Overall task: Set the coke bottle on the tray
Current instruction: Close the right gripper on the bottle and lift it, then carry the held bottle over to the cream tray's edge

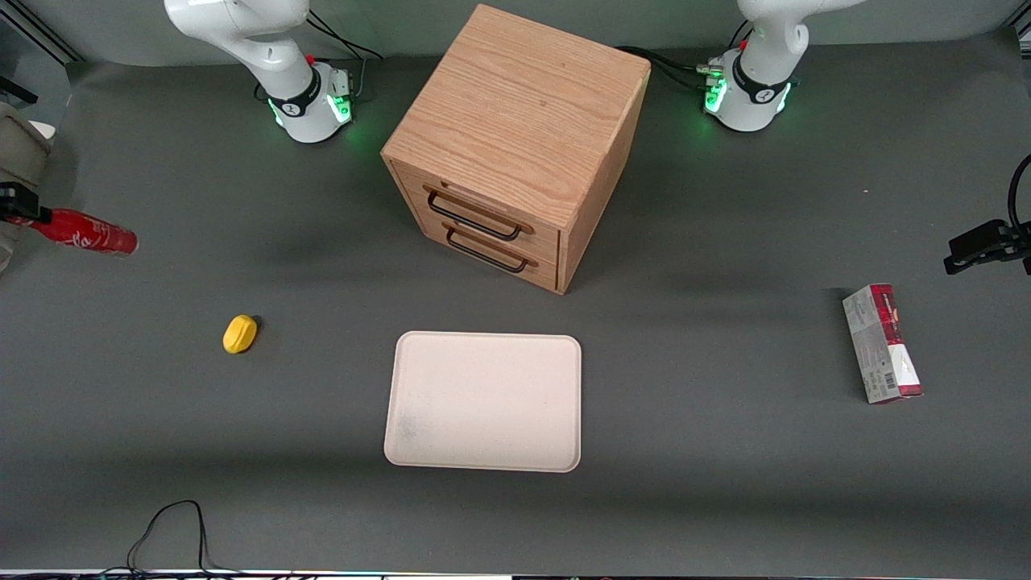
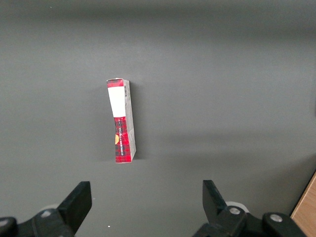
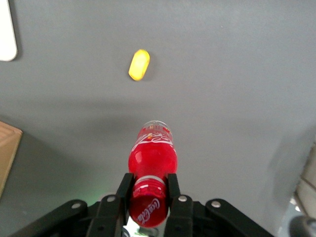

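My right gripper (image 3: 148, 190) is shut on the cap end of the red coke bottle (image 3: 152, 155). In the front view the gripper (image 1: 18, 211) is at the working arm's end of the table and holds the bottle (image 1: 84, 233) nearly level above the grey mat. The bottle's base points toward the table's middle. The cream tray (image 1: 483, 400) lies flat on the mat in front of the wooden drawer cabinet, nearer the front camera, well apart from the bottle. A corner of the tray shows in the right wrist view (image 3: 7, 34).
A wooden cabinet (image 1: 515, 137) with two drawers stands farther from the front camera than the tray. A small yellow object (image 1: 239, 333) lies between bottle and tray, also in the right wrist view (image 3: 139, 64). A red-and-grey carton (image 1: 882, 343) lies toward the parked arm's end.
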You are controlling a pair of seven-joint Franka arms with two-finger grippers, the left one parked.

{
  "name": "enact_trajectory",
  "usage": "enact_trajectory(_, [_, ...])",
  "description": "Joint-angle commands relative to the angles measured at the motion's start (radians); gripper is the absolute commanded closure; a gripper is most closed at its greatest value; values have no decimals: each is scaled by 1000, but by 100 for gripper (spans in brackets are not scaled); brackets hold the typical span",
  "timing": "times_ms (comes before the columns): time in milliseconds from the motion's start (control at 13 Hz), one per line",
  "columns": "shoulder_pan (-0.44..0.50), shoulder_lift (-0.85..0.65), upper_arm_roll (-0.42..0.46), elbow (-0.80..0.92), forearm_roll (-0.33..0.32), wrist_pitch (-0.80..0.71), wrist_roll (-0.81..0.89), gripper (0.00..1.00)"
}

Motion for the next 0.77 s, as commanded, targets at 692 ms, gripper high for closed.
enact_trajectory(692, [2, 465, 429, 428, 93, 148, 903, 100])
